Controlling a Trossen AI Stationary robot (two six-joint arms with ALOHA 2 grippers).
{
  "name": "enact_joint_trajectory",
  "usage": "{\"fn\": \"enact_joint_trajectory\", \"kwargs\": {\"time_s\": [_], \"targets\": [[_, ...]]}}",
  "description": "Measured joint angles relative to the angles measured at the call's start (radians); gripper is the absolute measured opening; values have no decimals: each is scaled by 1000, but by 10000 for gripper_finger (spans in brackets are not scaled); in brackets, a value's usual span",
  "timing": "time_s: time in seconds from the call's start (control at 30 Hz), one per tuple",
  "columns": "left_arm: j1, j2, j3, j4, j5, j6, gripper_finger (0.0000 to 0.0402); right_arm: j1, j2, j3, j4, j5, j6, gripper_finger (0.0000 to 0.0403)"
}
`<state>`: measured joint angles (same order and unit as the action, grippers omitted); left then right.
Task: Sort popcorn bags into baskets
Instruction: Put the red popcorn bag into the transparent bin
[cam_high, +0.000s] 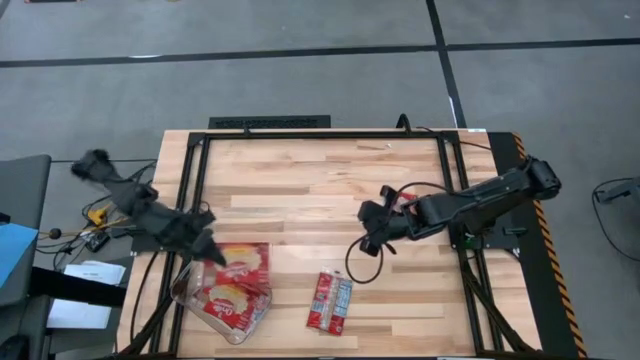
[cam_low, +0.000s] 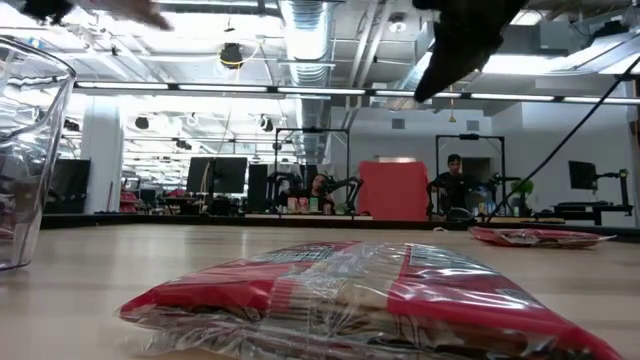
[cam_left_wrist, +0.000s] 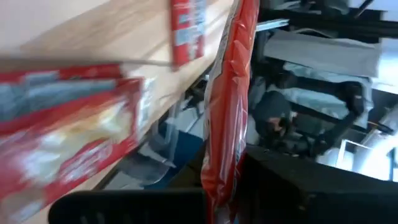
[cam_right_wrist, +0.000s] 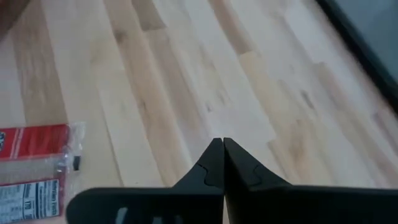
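My left gripper (cam_high: 208, 247) is over the clear tub's (cam_high: 190, 300) far end and is shut on a red popcorn bag (cam_high: 246, 262). More red packets (cam_high: 228, 300) lie inside the tub, which also shows in the low view (cam_low: 30, 150). One bag (cam_high: 330, 300) lies flat on the table right of the tub and fills the low view's foreground (cam_low: 370, 295). A further bag (cam_low: 535, 237) lies flat farther back. My right gripper (cam_high: 368, 238) hovers shut above bare wood at mid-table (cam_right_wrist: 222, 149). My left gripper pinches the popcorn bag between its two fingers at one end (cam_left_wrist: 219, 180). The bag stands edge-on in the left wrist view and runs straight out from the fingers (cam_left_wrist: 292, 186). It comes from the table's left, and the bag is lifted clear above the tub.
The table has a black frame rail (cam_high: 300, 135) around it. Bare wood (cam_high: 300, 190) spreads across the far half. The right arm's cable (cam_high: 362, 262) loops over the table near the loose bag. People sit at desks in the room behind (cam_low: 455, 175).
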<state>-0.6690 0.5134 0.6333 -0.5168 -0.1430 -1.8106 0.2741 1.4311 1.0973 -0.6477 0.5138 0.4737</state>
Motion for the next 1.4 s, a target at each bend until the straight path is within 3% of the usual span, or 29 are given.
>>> {"fn": "enact_joint_trajectory", "kwargs": {"time_s": [0.1, 0.3, 0.57, 0.77, 1.17, 1.4], "targets": [[-146, 15, 0, -30, -75, -59, 5, 0, 22, 1, 20, -15, 20, 23], [-295, 136, 0, -97, 2, -98, 6, 1, 49, 0, 42, -20, 35, 32], [-313, 249, 0, -137, 56, 20, 20, -2, 47, 1, 62, -20, 34, 13], [-291, 293, 1, -139, 92, 61, 17, -2, 47, 1, 62, -20, 34, 39], [-209, 298, 1, -129, 58, 185, 159, 0, 47, 1, 62, -20, 34, 51], [-157, 264, 1, -23, 194, 133, 242, 6, 47, 1, 75, -82, 3, 51]]}}
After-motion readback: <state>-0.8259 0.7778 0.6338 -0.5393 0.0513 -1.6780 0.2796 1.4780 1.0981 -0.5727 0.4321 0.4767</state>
